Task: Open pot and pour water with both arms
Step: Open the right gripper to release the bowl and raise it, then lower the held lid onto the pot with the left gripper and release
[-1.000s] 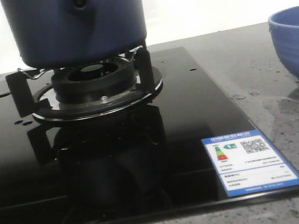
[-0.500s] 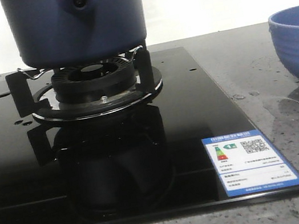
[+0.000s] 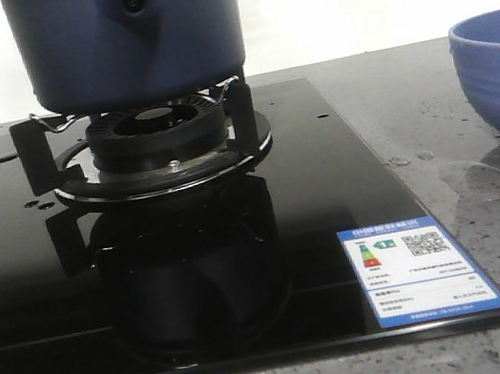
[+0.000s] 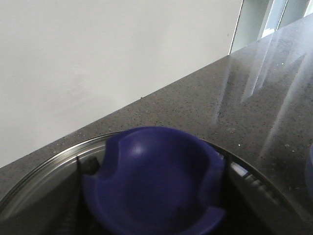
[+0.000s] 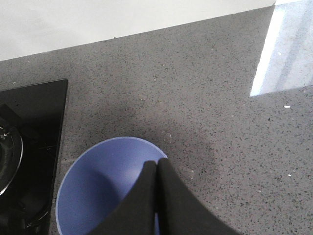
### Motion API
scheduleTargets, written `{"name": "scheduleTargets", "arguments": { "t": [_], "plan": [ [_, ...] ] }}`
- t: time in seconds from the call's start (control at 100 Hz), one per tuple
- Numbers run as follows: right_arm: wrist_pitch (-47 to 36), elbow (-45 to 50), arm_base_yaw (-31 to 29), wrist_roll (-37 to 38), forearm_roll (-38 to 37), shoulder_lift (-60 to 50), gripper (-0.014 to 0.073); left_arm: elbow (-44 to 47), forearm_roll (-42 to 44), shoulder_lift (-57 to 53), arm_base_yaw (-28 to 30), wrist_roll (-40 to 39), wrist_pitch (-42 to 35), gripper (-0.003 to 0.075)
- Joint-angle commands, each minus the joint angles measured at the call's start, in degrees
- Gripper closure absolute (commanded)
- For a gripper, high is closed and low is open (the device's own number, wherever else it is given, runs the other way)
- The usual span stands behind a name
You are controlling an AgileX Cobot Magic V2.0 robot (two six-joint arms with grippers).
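— Where was the pot (image 3: 128, 36) when you looked?

— On the burner (image 3: 159, 135), resting on the wire supports in the middle of the black glass hob (image 3: 327, 183). It was wider than the burner, dark navy, with the raised mount and its round hole facing me.

— And the lid?

— From the left wrist camera I could see a deep blue knob (image 4: 154, 178) sitting on a glass lid (image 4: 44, 169), very close under the lens. The left arm's fingers themselves were visible there, dark and blurred, spread apart on either side of the knob.

— The right arm?

— The right gripper (image 5: 157, 169) hung above the lighter blue bowl (image 5: 100, 183), its two dark fingers pressed together with nothing between them. The bowl stood on the grey speckled counter (image 5: 210, 98), off the hob's right edge, well apart from the pot.

— Anything else?

— A blue-bordered energy label (image 3: 416, 268) was stuck on the hob's near right corner, and some water drops (image 3: 410, 159) lay on the counter near the bowl.
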Motion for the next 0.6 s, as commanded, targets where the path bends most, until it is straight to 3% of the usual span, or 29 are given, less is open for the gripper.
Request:
{"name": "scheduleTargets", "arguments": {
  "t": [0.0, 0.16, 0.4, 0.48, 0.59],
  "plan": [
    [-3.2, -1.7, -0.5, -0.9, -1.1, -0.4, 0.0657, -2.2, -2.9, -2.0, -0.4, -0.2, 1.0, 0.0293],
    [-3.1, -1.7, -0.5, -0.9, -1.1, -0.4, 0.0657, -2.2, -3.6, -2.0, -0.4, -0.8, 1.2, 0.0141],
    [-3.1, -1.7, -0.5, -2.5, -1.3, -0.4, 0.0657, -2.2, -6.1, -5.6, -0.4, -0.8, 1.8, 0.0135],
    [-3.9, -1.4, -0.5, -6.2, -1.3, -0.9, 0.0657, -2.1, -6.0, -9.3, -0.4, -0.8, 0.9, 0.0164],
    [-7.9, 1.5, -0.5, -8.6, -1.3, -3.6, 0.0657, -0.3, -5.9, -16.6, -0.4, -0.8, -3.4, 0.0326]
  ]
}}
